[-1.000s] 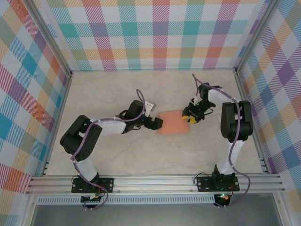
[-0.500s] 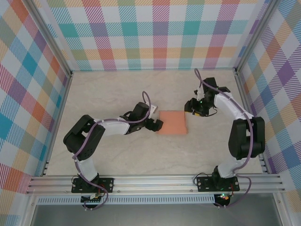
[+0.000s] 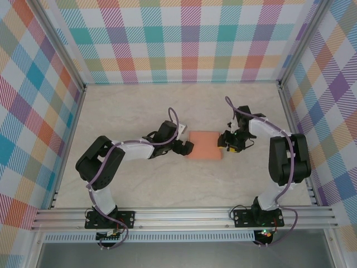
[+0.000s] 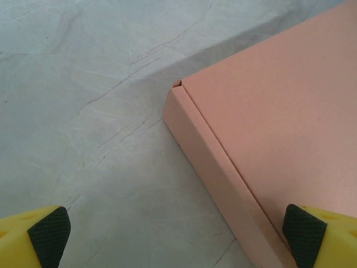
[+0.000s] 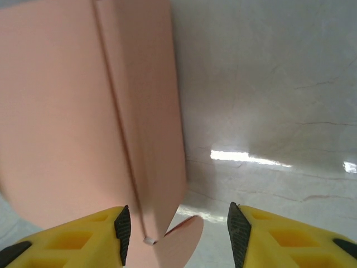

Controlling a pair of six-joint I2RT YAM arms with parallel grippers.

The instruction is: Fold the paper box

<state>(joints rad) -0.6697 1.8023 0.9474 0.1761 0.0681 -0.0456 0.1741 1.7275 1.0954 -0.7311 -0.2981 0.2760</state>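
Tho flat, box beside R gripper

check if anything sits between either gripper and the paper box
Nothing visible does. The left gripper sits open at the paper box's left edge, and the right gripper is open at its right edge, fingers straddling a corner there.

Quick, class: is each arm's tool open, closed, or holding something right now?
Left tool: open, empty, at the salmon-orange flat cardboard box.
Right tool: open, empty, astride that box's edge.
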